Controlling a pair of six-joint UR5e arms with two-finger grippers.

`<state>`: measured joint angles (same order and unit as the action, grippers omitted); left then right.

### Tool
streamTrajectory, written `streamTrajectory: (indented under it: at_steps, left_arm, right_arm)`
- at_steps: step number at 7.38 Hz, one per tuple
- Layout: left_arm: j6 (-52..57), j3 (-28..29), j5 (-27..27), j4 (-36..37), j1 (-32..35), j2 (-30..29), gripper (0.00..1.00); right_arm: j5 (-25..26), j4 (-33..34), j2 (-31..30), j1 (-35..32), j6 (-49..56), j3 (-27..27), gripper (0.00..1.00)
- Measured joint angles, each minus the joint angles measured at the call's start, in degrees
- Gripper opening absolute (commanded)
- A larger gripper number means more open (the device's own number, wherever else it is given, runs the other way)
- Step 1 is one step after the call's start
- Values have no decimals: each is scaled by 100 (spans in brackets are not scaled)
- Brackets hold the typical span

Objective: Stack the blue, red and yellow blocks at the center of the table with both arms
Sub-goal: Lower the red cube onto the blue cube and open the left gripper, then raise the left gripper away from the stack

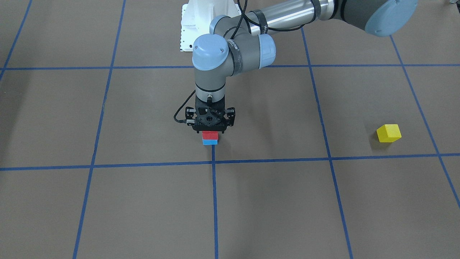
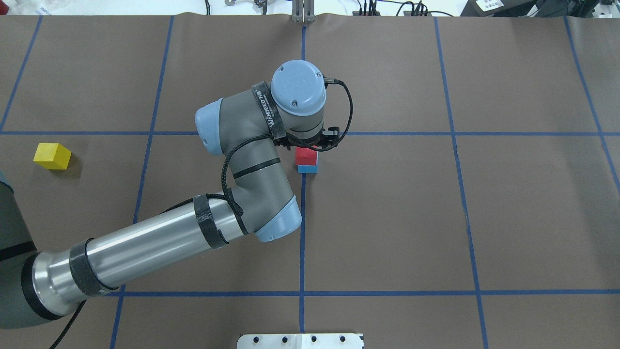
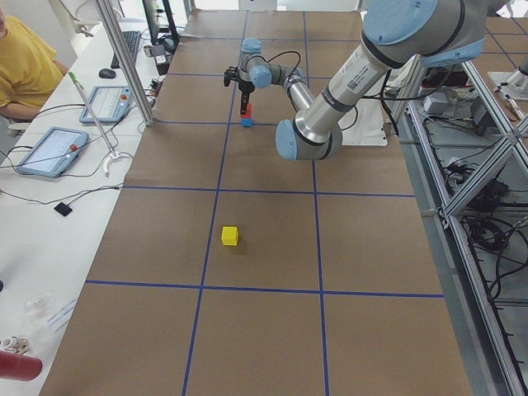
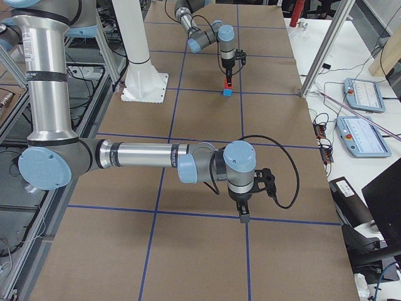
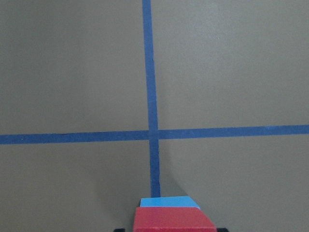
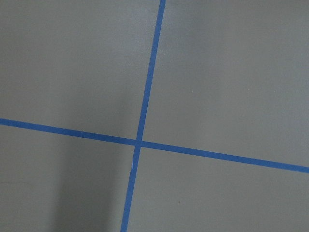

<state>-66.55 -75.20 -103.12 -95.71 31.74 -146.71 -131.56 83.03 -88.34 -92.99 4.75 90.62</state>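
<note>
The red block (image 1: 210, 135) sits on the blue block (image 1: 210, 142) at the table's center, just by a tape crossing. My left gripper (image 1: 210, 129) points straight down over the stack and is opening around the red block (image 5: 173, 220), with the blue block (image 5: 166, 201) showing under it. The yellow block (image 1: 389, 133) lies alone far out on my left side (image 2: 52, 156). My right gripper (image 4: 244, 217) shows only in the exterior right view, low over bare table; I cannot tell if it is open or shut.
Blue tape lines (image 2: 302, 218) divide the brown table into squares. The white robot base (image 2: 300, 341) is at the near edge. An operator in yellow (image 3: 21, 58) and tablets (image 3: 51, 150) are beside the table's far side.
</note>
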Motion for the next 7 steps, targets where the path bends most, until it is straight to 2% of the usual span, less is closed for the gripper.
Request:
streamTrajectory:
  at_steps: [3,4,6,7]
  left_arm:
    - [513,-497,-233,352,348,83,99]
    - [1035,-965,-556,617,705,405,99]
    - [2627,-1862,-1418,774,1765,1567,99]
    - [3640,-2039,-1857,765,2411,2111,99]
  right_arm:
    - [-1,3,14,0,0,-4,100]
    - [-8,7,16,0,0,-6,100]
    - [-46,61,6,-3,6,-28,100]
    - [-68,155,-1,-16,12,-26,100]
